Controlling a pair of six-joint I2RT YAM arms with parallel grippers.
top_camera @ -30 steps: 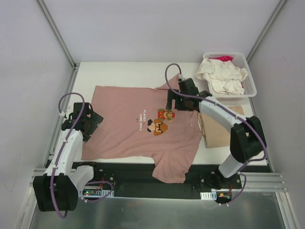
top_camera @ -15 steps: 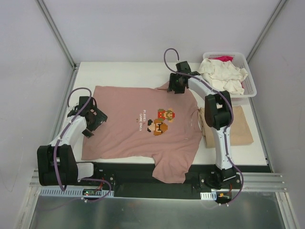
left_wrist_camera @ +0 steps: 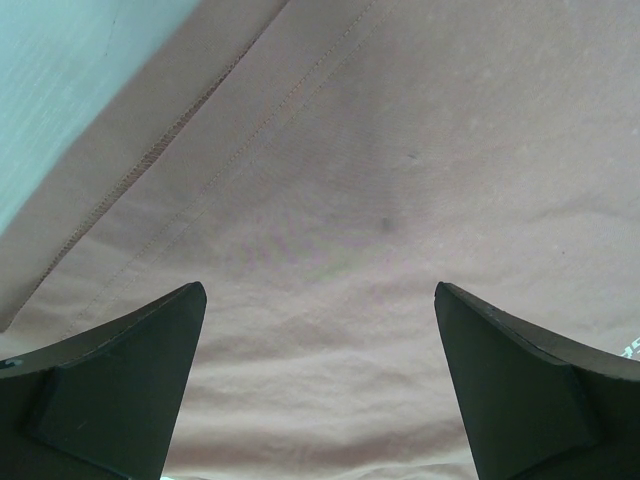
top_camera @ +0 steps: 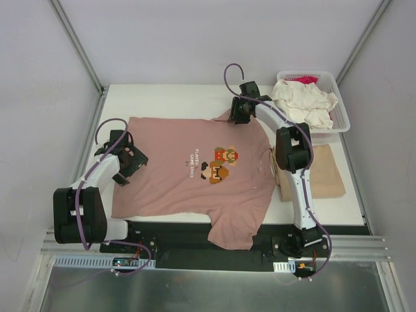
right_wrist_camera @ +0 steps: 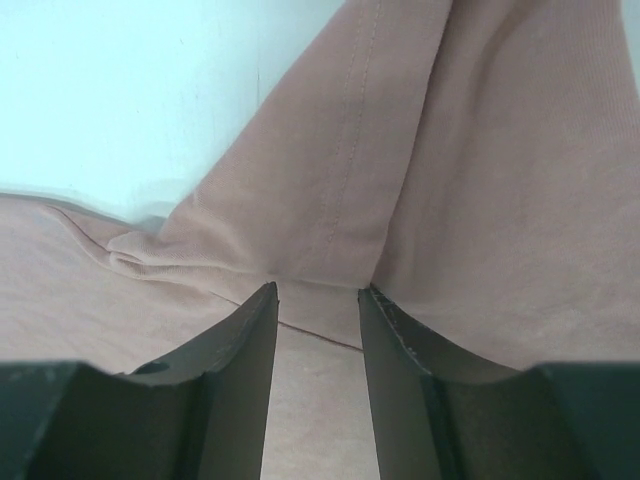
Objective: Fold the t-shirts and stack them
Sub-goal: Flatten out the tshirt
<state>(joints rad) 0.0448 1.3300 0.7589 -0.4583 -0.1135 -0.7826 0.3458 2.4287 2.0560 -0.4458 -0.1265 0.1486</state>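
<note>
Hanging over the near edge of the table (top_camera: 169, 97), one sleeve of the pink t-shirt (top_camera: 169, 175) is drooping toward the arm bases, while the rest is lying flat and print-side up. The left gripper (left_wrist_camera: 320, 300) is hovering at the shirt's left hem with its fingers spread wide and nothing between them. Further right, a folded tan t-shirt (top_camera: 325, 172) is sitting just beside the pink one. Beyond that, the right gripper (right_wrist_camera: 318, 295) is pressing at the far sleeve, fingers drawn narrow with bunched cloth at their tips; I cannot tell whether they are pinching it. Farthest back, a white basket (top_camera: 342, 121) is holding a crumpled cream t-shirt (top_camera: 302, 104) and a magenta t-shirt (top_camera: 305, 79).
</note>
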